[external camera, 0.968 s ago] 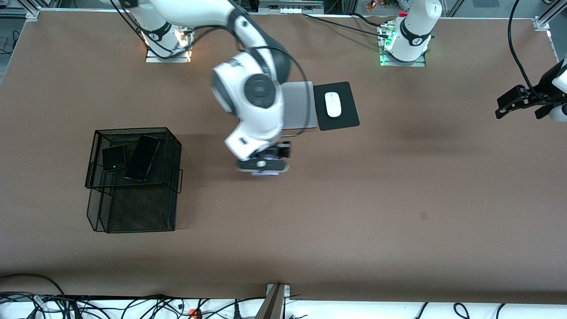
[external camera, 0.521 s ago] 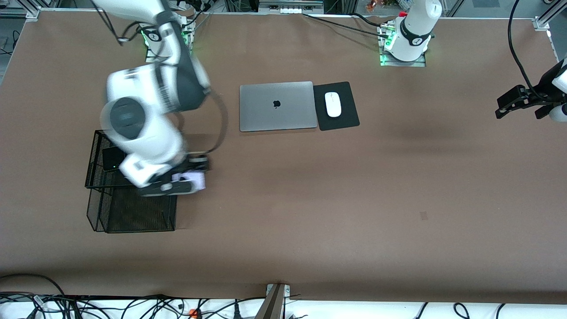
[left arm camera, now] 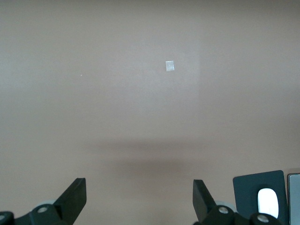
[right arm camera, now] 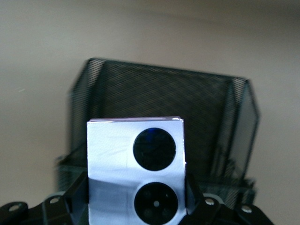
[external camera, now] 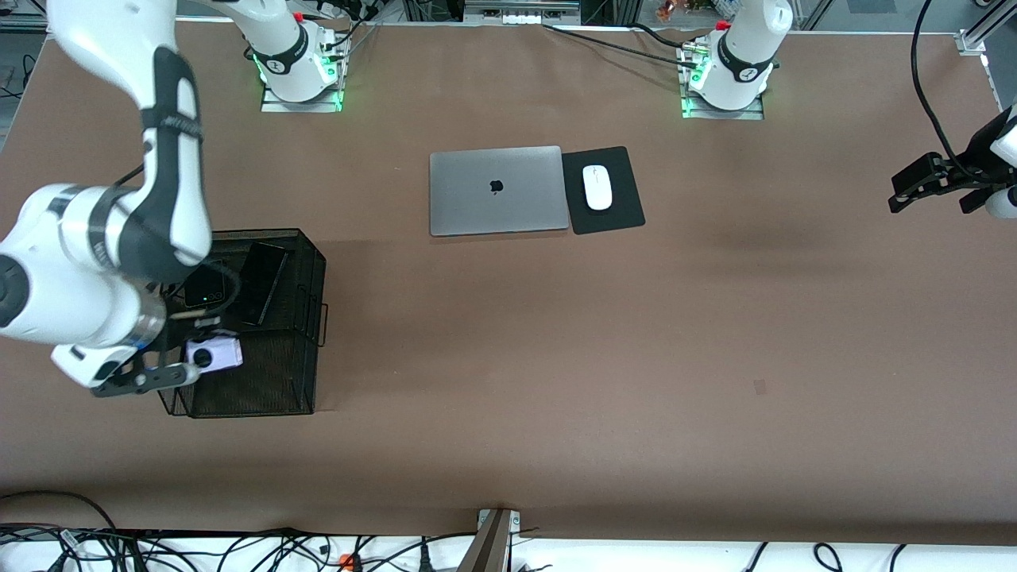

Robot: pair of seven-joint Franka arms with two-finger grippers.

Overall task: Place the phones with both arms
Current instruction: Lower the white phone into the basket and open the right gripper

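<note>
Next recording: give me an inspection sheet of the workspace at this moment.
Surface: brown table, one small pale mark.
Job's things: small black phone and long black phone on mesh rack upper tier; lavender phone over its lower tier.
Clutter: laptop, mouse on mouse pad.
Grippers: right gripper shut on lavender phone; left gripper open, waiting.
Cables: loose bundle at camera edge.
Surroundings: metal frame parts at table edges, equipment beyond far edge.

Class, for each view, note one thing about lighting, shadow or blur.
Front view: soft shadow bands cross the table; green light glows at both arm bases. Left wrist view: a faint shadow band lies on the bare table. Right wrist view: the mesh rack is blurred, the lavender-white phone sharper.
</note>
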